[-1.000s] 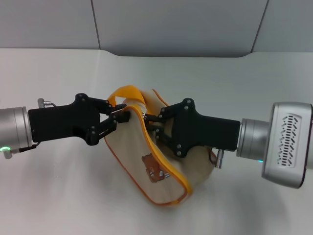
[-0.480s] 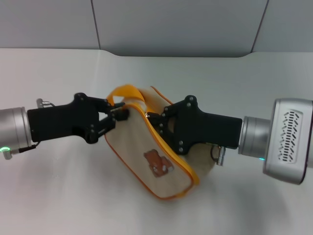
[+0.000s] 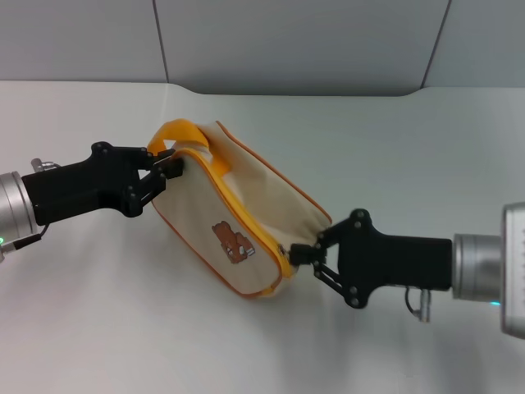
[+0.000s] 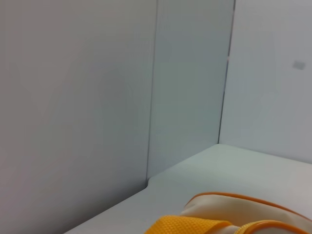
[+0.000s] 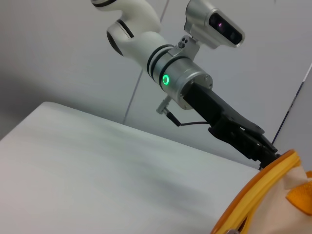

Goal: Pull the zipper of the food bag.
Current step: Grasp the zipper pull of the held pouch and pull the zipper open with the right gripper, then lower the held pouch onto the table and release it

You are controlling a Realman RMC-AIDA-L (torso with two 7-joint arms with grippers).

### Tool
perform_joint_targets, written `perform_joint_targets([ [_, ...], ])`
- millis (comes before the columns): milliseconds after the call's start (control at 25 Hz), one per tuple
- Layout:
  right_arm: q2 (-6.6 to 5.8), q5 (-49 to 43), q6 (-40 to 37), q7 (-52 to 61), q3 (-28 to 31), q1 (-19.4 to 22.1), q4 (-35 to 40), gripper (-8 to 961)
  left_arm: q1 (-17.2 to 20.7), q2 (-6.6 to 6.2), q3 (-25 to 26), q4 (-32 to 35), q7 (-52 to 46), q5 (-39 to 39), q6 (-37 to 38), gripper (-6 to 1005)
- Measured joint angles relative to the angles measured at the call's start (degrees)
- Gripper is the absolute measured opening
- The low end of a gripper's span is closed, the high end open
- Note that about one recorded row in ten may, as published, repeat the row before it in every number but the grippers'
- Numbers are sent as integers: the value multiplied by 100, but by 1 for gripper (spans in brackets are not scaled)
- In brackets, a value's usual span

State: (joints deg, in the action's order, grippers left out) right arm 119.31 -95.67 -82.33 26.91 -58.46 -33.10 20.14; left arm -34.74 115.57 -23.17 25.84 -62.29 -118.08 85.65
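The beige food bag [image 3: 246,193] lies slantwise on the white table, its bear patch [image 3: 232,240] facing me. The yellow-orange zipper [image 3: 243,212] runs along its upper edge. My left gripper [image 3: 170,167] is shut on the bag's end just under the yellow strap loop [image 3: 175,130]. My right gripper [image 3: 297,255] is shut at the zipper's lower right end; the pull tab is hidden between its fingers. The left wrist view shows the strap [image 4: 190,226] and the bag top [image 4: 248,212]. The right wrist view shows the bag's yellow edge [image 5: 261,195] and my left gripper [image 5: 269,153] beyond it.
The white table [image 3: 107,328] spreads around the bag. A grey panelled wall [image 3: 295,41] rises behind its far edge. My left arm [image 5: 187,83] reaches in from the side in the right wrist view.
My right gripper has slid along the zipper from the strap end to the bag's lower right corner. My left gripper has pulled the strap end leftward, and the bag has stretched out.
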Motion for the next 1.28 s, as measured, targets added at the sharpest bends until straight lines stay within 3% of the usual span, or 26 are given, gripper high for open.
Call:
perform_joint_targets([
  [480, -11, 75, -93, 924, 401, 232, 191, 68, 157, 35, 50, -91, -125, 184, -91, 109],
  [600, -15, 78, -193, 1159, 829, 251, 183, 85, 314, 77, 51, -267, -185, 419, -95, 107],
  [760, -9, 81, -506, 1214, 1701, 250, -32, 108, 539, 256, 40, -565, -73, 668, -212, 107],
  [800, -12, 83, -594, 1235, 1990, 220, -172, 148, 576, 294, 26, -637, -5, 688, -249, 107],
  [1080, -14, 125, -661, 1453, 2076, 206, -209, 427, 746, 312, 49, -1195, 390, 735, -265, 152],
  [1280, -90, -80, -898, 1921, 2025, 170, -164, 633, 852, 177, 43, -858, 150, 853, 381, 227],
])
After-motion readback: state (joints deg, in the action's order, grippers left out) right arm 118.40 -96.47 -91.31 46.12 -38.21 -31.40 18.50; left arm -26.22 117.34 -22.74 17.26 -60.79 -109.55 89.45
